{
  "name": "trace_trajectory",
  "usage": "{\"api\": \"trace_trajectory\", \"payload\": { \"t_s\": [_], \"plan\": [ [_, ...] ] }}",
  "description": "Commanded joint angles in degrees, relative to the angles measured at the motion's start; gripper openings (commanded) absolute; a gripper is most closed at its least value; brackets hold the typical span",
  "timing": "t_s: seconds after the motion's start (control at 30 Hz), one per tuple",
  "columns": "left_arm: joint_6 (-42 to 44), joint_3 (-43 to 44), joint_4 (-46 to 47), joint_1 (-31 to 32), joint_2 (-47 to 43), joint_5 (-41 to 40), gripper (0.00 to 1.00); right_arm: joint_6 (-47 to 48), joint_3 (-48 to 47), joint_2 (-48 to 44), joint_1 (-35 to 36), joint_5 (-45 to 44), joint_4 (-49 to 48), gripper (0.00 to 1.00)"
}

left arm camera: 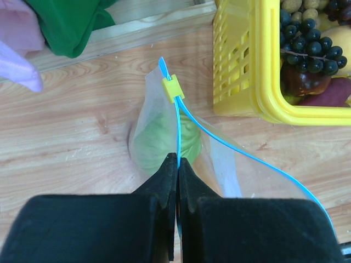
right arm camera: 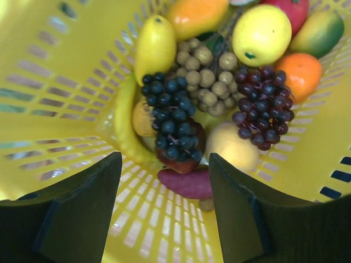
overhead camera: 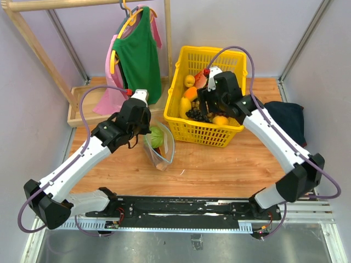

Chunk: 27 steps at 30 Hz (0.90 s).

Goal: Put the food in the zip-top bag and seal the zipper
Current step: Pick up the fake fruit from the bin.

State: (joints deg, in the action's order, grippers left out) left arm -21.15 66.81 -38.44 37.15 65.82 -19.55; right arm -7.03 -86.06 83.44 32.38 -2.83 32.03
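Grapes (right arm camera: 170, 123), dark and knobbly, lie directly below the right gripper (right arm camera: 164, 161), which hangs over the yellow basket (overhead camera: 178, 71) with its jaws apart and nothing between them. Beside the bunch are a banana (right arm camera: 126, 123) and a purple eggplant (right arm camera: 186, 183), with paler fruit piled behind.

The bag (overhead camera: 159, 145) stands on the table (overhead camera: 219, 164) just left of the basket. Its mouth gapes, and a green cabbage (left arm camera: 159, 142) is already inside. The left gripper (left arm camera: 177, 161) is pinched tight on the blue zipper (left arm camera: 219, 137), short of the yellow slider (left arm camera: 173, 87).

The toy fruit looks light and hard-skinned, so smooth pieces such as the banana may slip out of a narrow pinch. The grapes offer more purchase, and a grip across the middle of the bunch seems the safest. The bag is thin, floppy film that would likely crumple or slide if pushed. Its zipper strip appears to be the stiffest part and the sensible place to hold while food drops in.
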Motion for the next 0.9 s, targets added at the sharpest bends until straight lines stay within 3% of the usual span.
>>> {"api": "trace_trajectory", "payload": {
  "t_s": [0.0,0.7,0.87],
  "plan": [
    [1.3,-1.0,3.0,-1.2,-2.0,2.9,0.00,2.3,-1.5,5.6,-4.3,1.6,1.7,0.66],
    [1.8,-2.8,4.8,-3.1,-3.6,7.8,0.00,5.6,-8.9,29.1,-6.6,8.6,6.1,0.70],
    [1.8,-3.0,4.9,-3.4,-3.5,8.5,0.00,5.8,-9.4,31.9,-7.0,8.5,6.9,0.62]
  ]
}}
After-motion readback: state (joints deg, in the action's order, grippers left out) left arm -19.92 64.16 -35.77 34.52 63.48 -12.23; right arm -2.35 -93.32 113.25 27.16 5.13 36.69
